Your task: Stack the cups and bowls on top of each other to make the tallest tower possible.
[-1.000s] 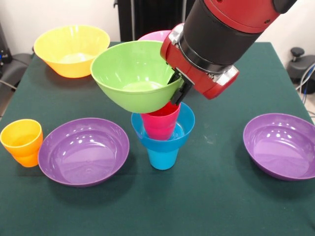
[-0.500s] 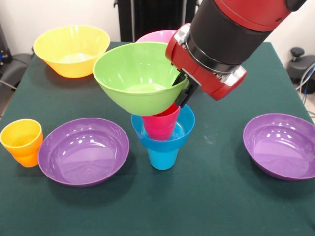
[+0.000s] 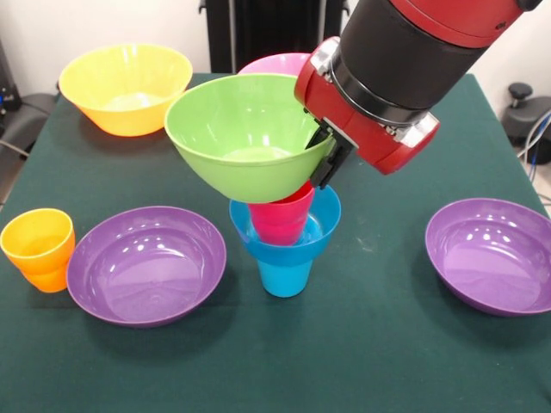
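The red and black arm (image 3: 405, 60) reaches down over the green tabletop (image 3: 379, 344), its jaws clamped on the right rim of the lime bowl (image 3: 245, 133). The bowl sits tilted above the red cup (image 3: 281, 215), which stands in the small blue bowl (image 3: 293, 245) atop the blue cup (image 3: 285, 275) at the tabletop's middle. Whether the lime bowl touches the red cup cannot be told. A purple bowl (image 3: 146, 262) lies left of the stack, another (image 3: 491, 254) well to the right. A yellow cup nested in an orange cup (image 3: 39, 249) stands at far left. The orange-yellow bowl (image 3: 125, 86) and pink bowl (image 3: 275, 64) sit behind.
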